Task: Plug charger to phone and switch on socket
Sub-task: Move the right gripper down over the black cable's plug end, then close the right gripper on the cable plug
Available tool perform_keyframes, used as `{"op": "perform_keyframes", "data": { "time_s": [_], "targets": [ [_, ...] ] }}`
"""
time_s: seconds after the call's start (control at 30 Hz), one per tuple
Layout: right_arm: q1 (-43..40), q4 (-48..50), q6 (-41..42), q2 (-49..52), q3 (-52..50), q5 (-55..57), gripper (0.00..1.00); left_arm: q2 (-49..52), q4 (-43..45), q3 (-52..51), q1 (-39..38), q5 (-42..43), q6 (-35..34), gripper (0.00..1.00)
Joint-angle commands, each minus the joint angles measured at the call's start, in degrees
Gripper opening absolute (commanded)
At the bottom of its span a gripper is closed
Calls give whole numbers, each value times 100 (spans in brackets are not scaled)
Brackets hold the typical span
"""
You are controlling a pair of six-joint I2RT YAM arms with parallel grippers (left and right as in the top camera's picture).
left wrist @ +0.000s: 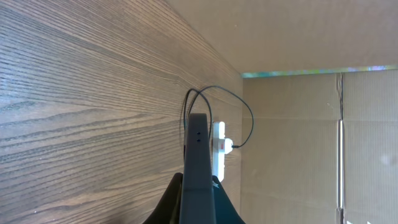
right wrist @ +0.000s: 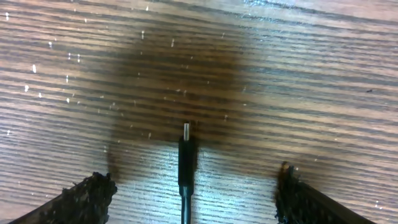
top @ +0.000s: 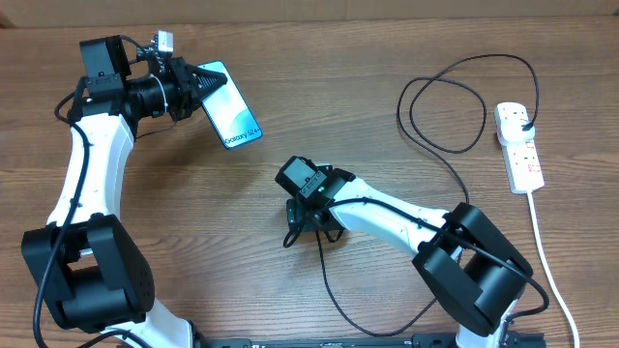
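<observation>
My left gripper (top: 211,87) is shut on one end of the phone (top: 232,108), holding it above the table at the far left with its lit blue screen facing up. The left wrist view shows the phone (left wrist: 198,163) edge-on between the shut jaws. The charger (top: 440,145), a thin black cable, loops from its plug in the socket (top: 520,147) across to the table's middle. My right gripper (top: 311,228) hangs open over the cable's end. In the right wrist view the charger's connector tip (right wrist: 186,132) lies on the wood between the spread fingers (right wrist: 87,198), touching neither.
The socket's white cord (top: 546,261) runs down the right side toward the front edge. A cardboard wall (left wrist: 311,137) stands behind the table's far side. The socket (left wrist: 219,149) and the charger's loop (left wrist: 245,115) show beyond the phone.
</observation>
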Motion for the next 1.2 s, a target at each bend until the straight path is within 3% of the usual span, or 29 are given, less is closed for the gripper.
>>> {"op": "perform_keyframes", "data": {
  "time_s": [0.0, 0.1, 0.5, 1.17],
  "targets": [
    [-4, -57, 44, 131, 173, 48, 87, -173, 39, 15, 28, 109, -11, 4],
    [-4, -107, 131, 203, 229, 48, 85, -173, 39, 15, 28, 107, -13, 4],
    [-4, -560, 197, 581, 625, 39, 50, -173, 35, 15, 28, 111, -15, 4],
    [-4, -739, 278, 581, 625, 0, 27, -173, -4, 15, 26, 118, -17, 4]
  ]
}}
